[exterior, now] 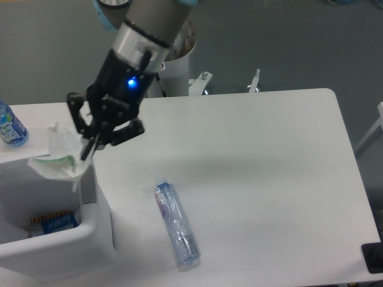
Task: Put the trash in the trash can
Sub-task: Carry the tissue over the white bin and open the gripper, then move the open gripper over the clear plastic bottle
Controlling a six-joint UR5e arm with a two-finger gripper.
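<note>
My gripper (85,150) is clamped on the crumpled wrapper (60,154), hanging over the trash can (90,230), not yet dropped. The crushed bottle (176,224) lies on the table (269,179), left to collect.

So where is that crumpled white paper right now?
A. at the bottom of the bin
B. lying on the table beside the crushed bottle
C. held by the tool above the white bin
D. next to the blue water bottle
C: the tool grips the paper over the bin's open top, with the crushed bottle alone on the table.
</note>
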